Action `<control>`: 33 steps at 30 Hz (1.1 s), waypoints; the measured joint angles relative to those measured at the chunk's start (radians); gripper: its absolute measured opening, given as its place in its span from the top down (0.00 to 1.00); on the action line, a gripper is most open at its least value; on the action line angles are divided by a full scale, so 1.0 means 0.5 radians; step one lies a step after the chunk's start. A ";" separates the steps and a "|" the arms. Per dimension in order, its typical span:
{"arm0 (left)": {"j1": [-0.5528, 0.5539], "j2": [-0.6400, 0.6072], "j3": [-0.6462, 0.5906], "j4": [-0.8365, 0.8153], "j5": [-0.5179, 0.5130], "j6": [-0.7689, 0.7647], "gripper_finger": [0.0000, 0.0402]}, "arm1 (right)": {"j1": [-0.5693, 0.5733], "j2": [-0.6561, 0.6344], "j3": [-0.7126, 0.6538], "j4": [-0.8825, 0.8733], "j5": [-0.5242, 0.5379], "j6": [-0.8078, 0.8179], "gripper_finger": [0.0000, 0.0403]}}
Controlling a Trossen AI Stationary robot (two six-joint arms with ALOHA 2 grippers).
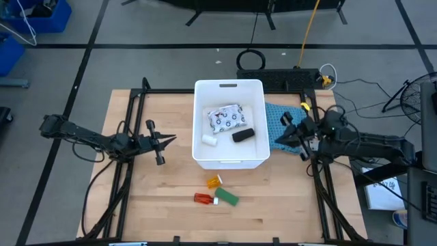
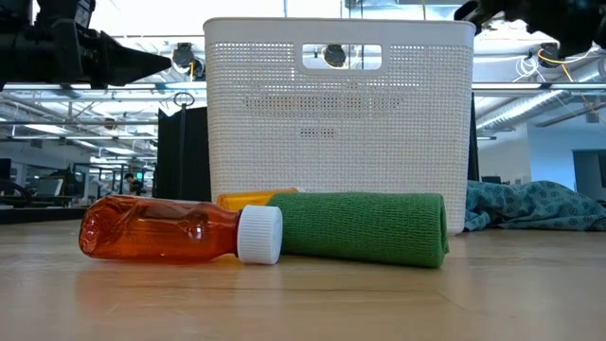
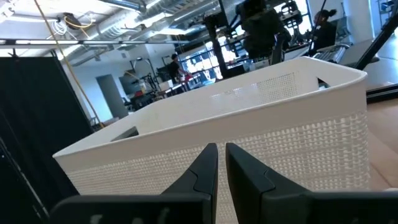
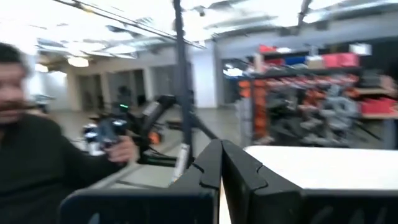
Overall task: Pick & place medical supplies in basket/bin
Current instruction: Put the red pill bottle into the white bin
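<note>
From above, one white basket (image 1: 229, 87) sits at the table's middle, between the two grippers, its long axis running from the near edge to the far edge and its slot handle at the far rim. It holds three supplies: a flat white dark-printed packet (image 1: 227, 118), a black oblong (image 1: 243, 135) lying aslant just nearer than the packet, and a small white roll (image 1: 209, 140) toward the left gripper's side. Three more lie on the wood in front of the basket: an orange vial (image 1: 214, 182), a red tube (image 1: 203, 198) and a green bar (image 1: 227, 197), the tube and bar lying roughly crosswise and touching end to end. The left gripper (image 1: 169, 141) hangs well left of the basket, its tips pinched together and pointing at the basket wall. The right gripper (image 1: 283, 137) sits just right of the basket over one blue-green mesh cloth (image 1: 276, 119); its fingers look shut.

At table height, the tube (image 2: 161, 230) lies on its side, white cap toward the bar (image 2: 365, 227), both crosswise before the basket (image 2: 339, 123); the vial (image 2: 248, 199) peeks out behind them.

The left wrist shows its fingers (image 3: 202, 168) nearly meeting, empty, aimed at the basket's side (image 3: 249, 137).

The right wrist shows its fingers (image 4: 211, 165) together, holding nothing, a white rim (image 4: 323, 167) ahead, and a person (image 4: 37, 155) in dark clothing beyond.
</note>
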 joint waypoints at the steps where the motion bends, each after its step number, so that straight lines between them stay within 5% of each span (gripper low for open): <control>1: 0.000 0.000 0.000 0.000 0.000 -0.001 0.91 | 0.046 -0.011 -0.035 0.056 -0.001 0.017 1.00; 11: 0.001 0.000 0.000 -0.002 0.000 -0.017 0.91 | 0.311 -0.077 -0.301 0.177 0.324 -0.261 1.00; 33: 0.001 0.000 0.000 -0.021 -0.066 -0.433 0.91 | 0.312 -0.092 -0.763 0.989 0.265 -0.446 1.00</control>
